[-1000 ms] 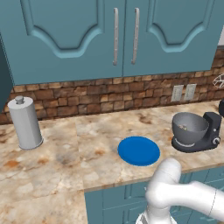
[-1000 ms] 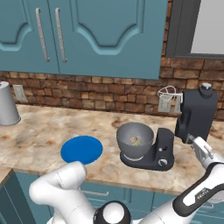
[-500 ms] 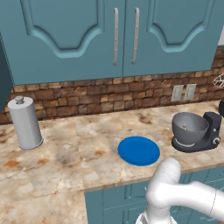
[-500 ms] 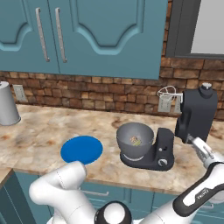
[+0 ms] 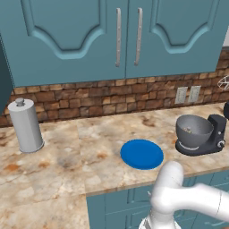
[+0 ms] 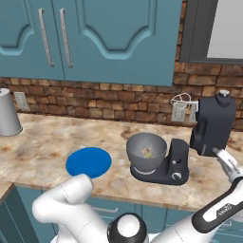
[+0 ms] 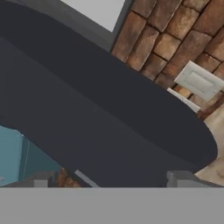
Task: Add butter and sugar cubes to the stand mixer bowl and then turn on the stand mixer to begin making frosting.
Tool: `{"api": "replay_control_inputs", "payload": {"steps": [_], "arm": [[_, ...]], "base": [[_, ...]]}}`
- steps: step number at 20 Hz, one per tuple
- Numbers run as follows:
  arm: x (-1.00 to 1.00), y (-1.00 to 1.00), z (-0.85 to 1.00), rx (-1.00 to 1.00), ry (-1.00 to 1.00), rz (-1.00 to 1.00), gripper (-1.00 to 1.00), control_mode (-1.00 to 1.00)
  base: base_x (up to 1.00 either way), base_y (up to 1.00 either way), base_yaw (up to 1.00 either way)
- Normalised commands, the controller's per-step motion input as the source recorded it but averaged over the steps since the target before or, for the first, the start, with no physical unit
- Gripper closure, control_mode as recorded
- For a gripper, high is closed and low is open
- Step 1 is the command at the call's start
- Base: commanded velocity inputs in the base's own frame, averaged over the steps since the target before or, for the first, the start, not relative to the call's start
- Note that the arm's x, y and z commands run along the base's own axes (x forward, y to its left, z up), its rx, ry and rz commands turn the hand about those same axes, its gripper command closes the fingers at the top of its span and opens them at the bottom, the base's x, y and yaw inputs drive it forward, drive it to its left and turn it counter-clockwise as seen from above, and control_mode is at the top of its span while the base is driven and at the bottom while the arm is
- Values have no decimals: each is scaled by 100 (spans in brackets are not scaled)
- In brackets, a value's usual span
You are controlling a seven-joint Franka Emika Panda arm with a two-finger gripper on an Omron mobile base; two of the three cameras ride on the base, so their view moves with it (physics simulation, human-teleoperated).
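The stand mixer [image 6: 172, 163] [image 5: 214, 134] is dark charcoal and stands on the marble counter right of the blue plate. Its white-ringed knob [image 6: 176, 176] faces the counter's front edge. The grey stand mixer bowl [image 6: 146, 151] [image 5: 193, 131] sits on its base. Small tan and pale bits [image 6: 147, 153] lie inside, too small to tell butter from sugar cubes. My gripper [image 6: 221, 154] [image 7: 113, 179] is open, well right of the mixer and close against a tall dark boxy appliance [image 6: 213, 126]. Nothing is between its fingers.
A round blue plate [image 5: 142, 154] [image 6: 88, 161] lies mid-counter. A tall grey canister [image 5: 26, 126] stands at the far left. A wire whisk [image 6: 182, 100] and wall outlets [image 5: 187, 94] are by the brick backsplash. Teal cabinets hang above.
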Motion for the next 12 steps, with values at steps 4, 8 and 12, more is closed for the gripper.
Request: {"api": "replay_control_inputs", "payload": {"steps": [4, 8, 12], "arm": [[-7, -18, -8, -2, -2, -3, -100, -100], [-50, 0, -20, -7, -19, -4, -100, -100], [-28, 15, 2, -16, -35, -14, -100, -100]], "base": [[0, 0, 0], [0, 0, 0], [0, 0, 0]]}}
